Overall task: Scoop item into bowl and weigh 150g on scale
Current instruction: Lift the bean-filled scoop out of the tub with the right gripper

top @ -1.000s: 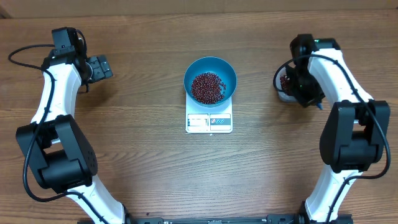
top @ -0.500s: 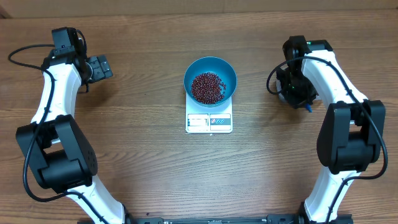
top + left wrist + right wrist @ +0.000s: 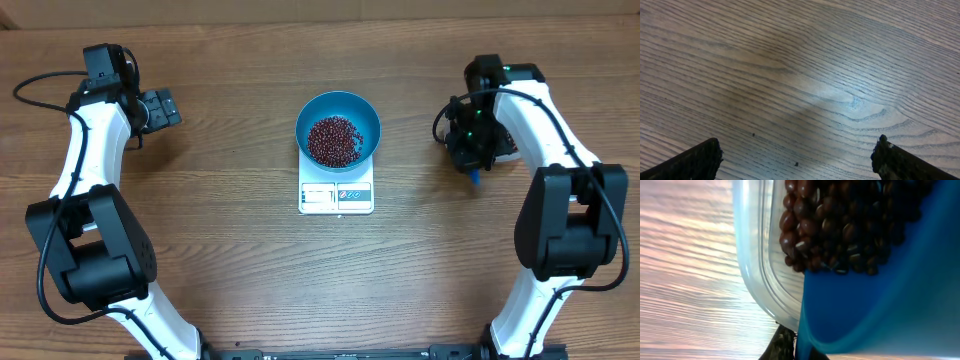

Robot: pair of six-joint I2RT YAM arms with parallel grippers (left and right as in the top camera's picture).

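Left end effector (image 3: 166, 108) was noted well to the left of the scale (image 3: 336, 197) and slightly beyond it, over bare worktop (image 3: 230, 260). Its fingers were seen spread wide apart in the left wrist view, with nothing between them but wood grain.

Scale was recorded at the middle of the worktop, display panel along its near edge. The bowl (image 3: 372, 122) was set on the far part of the scale, its rim overhanging the platform on the left, right and far sides. A loose heap of beans (image 3: 334, 140) was observed inside the bowl, covering its bottom. The display reading could not be made out.

Right end effector (image 3: 470, 160) was noted well to the right of the scale, level with the bowl. Its fingers were drawn together, clamped on the blue scoop (image 3: 880, 305). In the right wrist view the scoop was seen against the clear plastic tub (image 3: 752, 255), with more beans (image 3: 840, 225) packed along the scoop's edge inside the tub wall. From overhead the tub was largely hidden under the right arm.
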